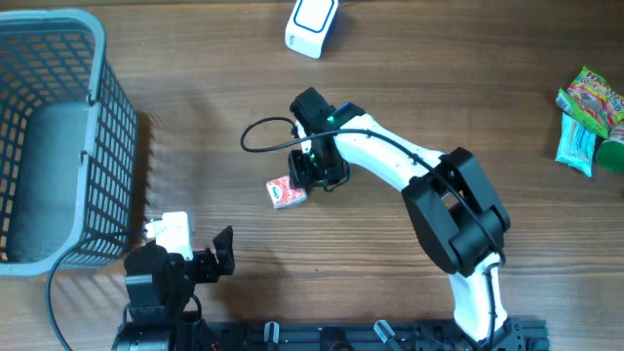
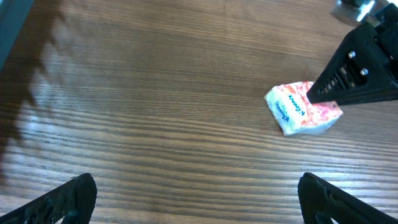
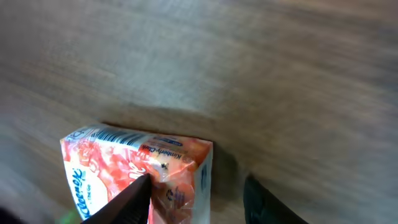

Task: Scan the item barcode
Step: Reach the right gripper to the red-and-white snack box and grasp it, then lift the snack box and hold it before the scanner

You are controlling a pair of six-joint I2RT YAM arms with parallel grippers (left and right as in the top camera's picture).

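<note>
Over at the upper left sits a grey mesh basket [image 1: 58,136], not part of this. Below it, at the bottom left, the left gripper [image 2: 196,194] waits with its jaws spread as wide as they go, holding nothing, pointed across bare wood towards the middle.

In the centre of the table [image 1: 468,58] lies the red and white tissue pack [image 1: 286,192], flat on the wood. The right gripper [image 3: 198,186] is down on its right end. From the wrist view one finger [image 3: 127,198] overlaps the pack's face and the other stands just off its right edge, with a gap between them. I can't tell whether it has a real hold or only brackets the corner.

That's my worry. A pinch that catches only the soft corner could let the pack swivel or slip out on the lift. The finger on the face could also just shove it along the wood.

What looks like the barcode [image 3: 115,134] runs along the pack's far edge. If a finger ends up covering it, or it faces away from the white scanner [image 1: 312,24] at the top centre, nothing reads.

The snack packets [image 1: 585,122] at far right are well clear.
</note>
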